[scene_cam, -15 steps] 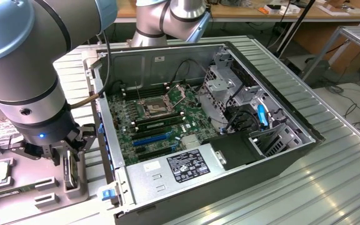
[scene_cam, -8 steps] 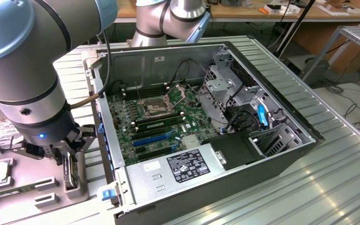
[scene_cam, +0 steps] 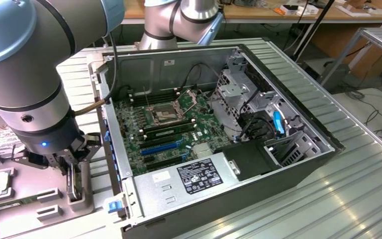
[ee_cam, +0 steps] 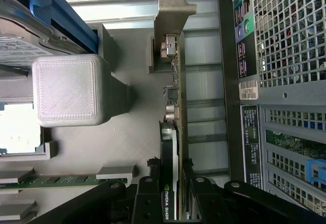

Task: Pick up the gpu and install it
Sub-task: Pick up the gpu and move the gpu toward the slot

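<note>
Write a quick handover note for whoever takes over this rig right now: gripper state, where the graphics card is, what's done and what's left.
Gripper: down at the grey parts holder outside the case, fingers either side of the card; a firm grip cannot be confirmed.
GPU, a thin green circuit board with a black face and silver metal end bracket: standing on edge in its holder slot, not lifted.
Open black computer case: lying on its side, green motherboard exposed, blue expansion slots free.
Done: approach to the card.
Left: lift, carry, seat it.
</note>
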Motion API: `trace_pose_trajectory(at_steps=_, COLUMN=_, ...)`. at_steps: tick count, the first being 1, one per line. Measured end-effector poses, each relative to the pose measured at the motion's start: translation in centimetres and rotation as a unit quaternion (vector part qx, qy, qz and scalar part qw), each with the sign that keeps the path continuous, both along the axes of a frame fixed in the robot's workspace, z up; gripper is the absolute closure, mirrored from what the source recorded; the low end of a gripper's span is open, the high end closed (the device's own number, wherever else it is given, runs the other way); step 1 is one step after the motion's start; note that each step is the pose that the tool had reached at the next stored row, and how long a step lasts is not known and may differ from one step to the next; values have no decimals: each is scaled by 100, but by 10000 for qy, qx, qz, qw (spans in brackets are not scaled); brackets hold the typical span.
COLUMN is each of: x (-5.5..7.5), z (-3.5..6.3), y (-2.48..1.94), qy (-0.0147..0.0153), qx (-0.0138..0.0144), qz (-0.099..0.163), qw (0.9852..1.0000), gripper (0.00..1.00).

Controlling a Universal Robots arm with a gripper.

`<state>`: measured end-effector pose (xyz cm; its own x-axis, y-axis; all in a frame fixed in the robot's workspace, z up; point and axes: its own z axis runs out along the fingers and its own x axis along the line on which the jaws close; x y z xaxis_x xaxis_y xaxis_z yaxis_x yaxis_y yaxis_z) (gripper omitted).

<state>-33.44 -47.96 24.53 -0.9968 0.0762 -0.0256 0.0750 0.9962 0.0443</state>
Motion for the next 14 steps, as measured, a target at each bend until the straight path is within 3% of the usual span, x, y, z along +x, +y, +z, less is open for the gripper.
trace_pose_trajectory(at_steps=11, x=0, z=3, y=0, qy=-2, qx=2, qz=0, qw=10000, gripper=73)
trace_pose_trajectory(at_steps=14, x=0, z=82, y=0, qy=7, qx=0, qz=0, qw=10000, gripper=73)
